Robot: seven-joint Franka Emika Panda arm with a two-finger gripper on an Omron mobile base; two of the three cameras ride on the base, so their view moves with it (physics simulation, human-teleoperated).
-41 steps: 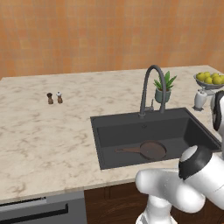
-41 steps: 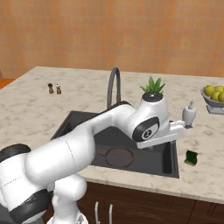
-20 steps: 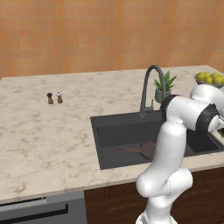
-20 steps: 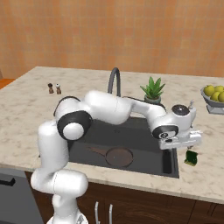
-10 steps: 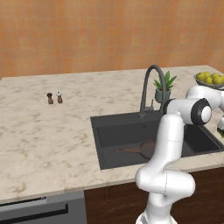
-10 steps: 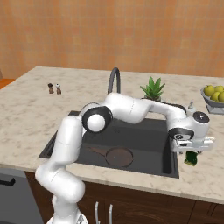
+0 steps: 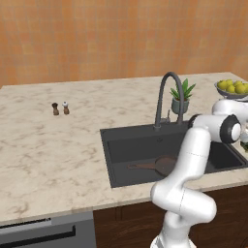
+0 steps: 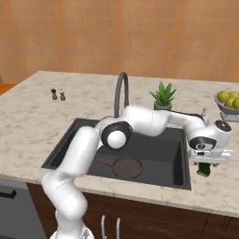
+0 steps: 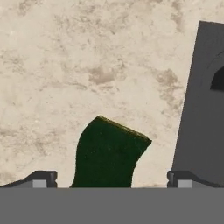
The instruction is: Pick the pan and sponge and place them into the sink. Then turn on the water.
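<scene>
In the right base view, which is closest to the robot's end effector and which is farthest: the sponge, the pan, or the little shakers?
1. The sponge, right under the end effector, on the counter beside the sink.
2. The pan, down in the sink.
3. The shakers, far across the counter.

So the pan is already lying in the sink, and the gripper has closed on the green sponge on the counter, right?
Not quite. The pan does lie in the sink, but the gripper has not closed on the sponge. In the hand view the two fingertips stand wide apart, with the sponge between them on the counter, ungripped.
</scene>
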